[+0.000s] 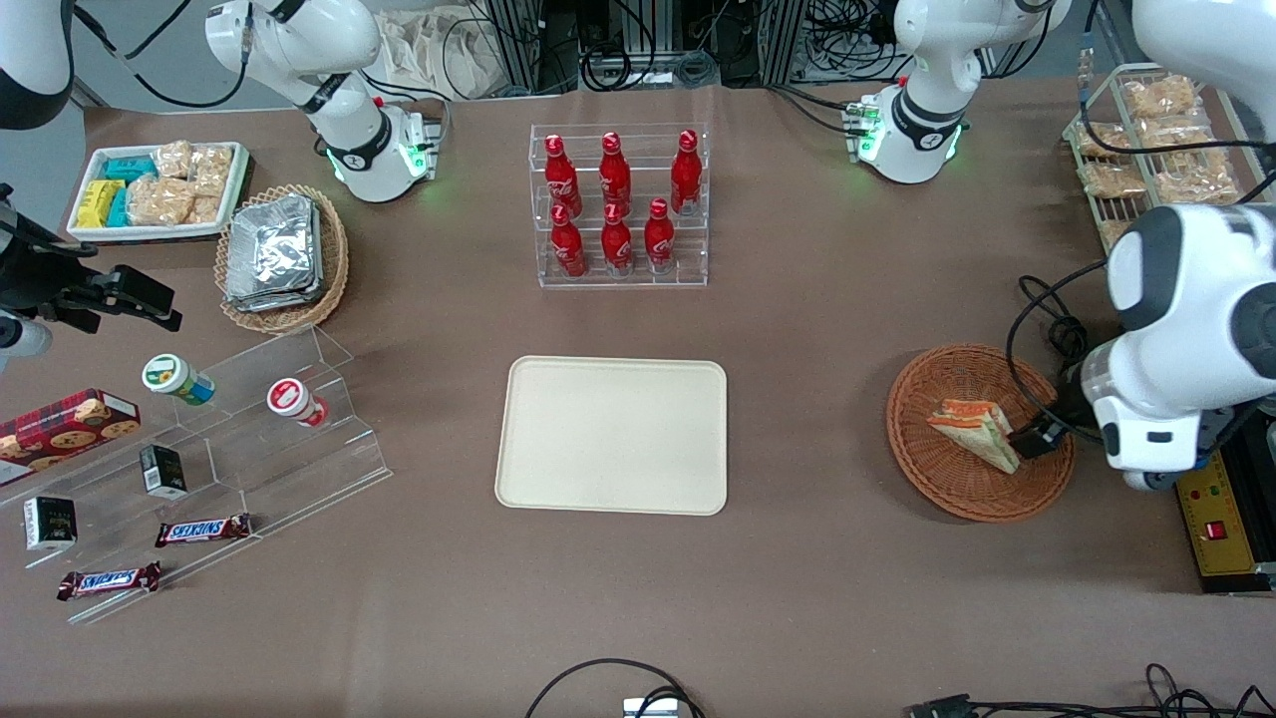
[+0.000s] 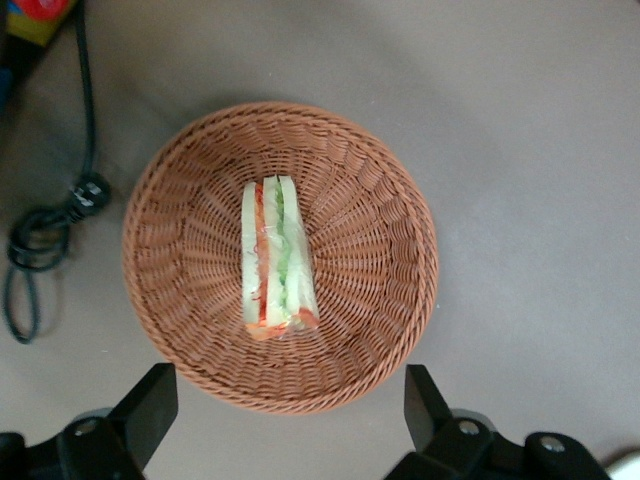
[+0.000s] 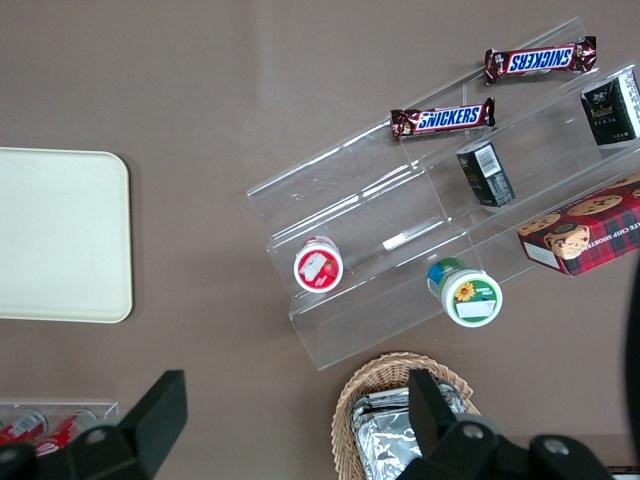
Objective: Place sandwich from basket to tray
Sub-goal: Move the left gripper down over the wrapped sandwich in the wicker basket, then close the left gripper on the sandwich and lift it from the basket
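Your gripper (image 2: 285,420): fingers spread wide, hovering above the wicker basket (image 1: 932,479) | sandwich (image 2: 275,255): lying in that basket, untouched | tray (image 1: 613,436): well apart from the basket.

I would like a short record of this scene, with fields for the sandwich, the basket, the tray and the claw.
sandwich: lies in the basket, on its side, filling layers showing
basket: reddish-brown wicker, toward the working arm's end of the table
tray: cream, rectangular, nothing on it, nearer the front camera than the bottle rack
claw: open, above the basket, fingers apart and not touching the sandwich
task state: sandwich not yet grasped
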Controlling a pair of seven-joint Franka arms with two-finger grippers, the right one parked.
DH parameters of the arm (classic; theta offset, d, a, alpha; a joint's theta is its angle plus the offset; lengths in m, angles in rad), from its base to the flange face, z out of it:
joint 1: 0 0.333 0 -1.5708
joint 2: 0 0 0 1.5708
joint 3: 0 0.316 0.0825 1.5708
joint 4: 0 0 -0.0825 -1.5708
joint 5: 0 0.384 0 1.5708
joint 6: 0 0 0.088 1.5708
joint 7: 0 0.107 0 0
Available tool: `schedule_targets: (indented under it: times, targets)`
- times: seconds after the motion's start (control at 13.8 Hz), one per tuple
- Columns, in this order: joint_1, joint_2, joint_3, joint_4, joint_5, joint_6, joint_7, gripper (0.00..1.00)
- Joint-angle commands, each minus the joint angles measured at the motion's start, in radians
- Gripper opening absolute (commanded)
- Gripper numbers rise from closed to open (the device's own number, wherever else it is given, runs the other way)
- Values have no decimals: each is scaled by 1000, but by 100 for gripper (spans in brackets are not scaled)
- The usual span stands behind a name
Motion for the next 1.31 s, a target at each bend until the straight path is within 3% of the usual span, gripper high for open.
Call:
schedule_targets:
  times: [0.0, 0.58, 1.24]
  targets:
    - [24, -16, 0, -66, 10, 42, -54, 100]
    - [37, 102, 0, -71, 6, 120, -72, 100]
    - [64, 131, 0, -138, -13, 224, -80, 100]
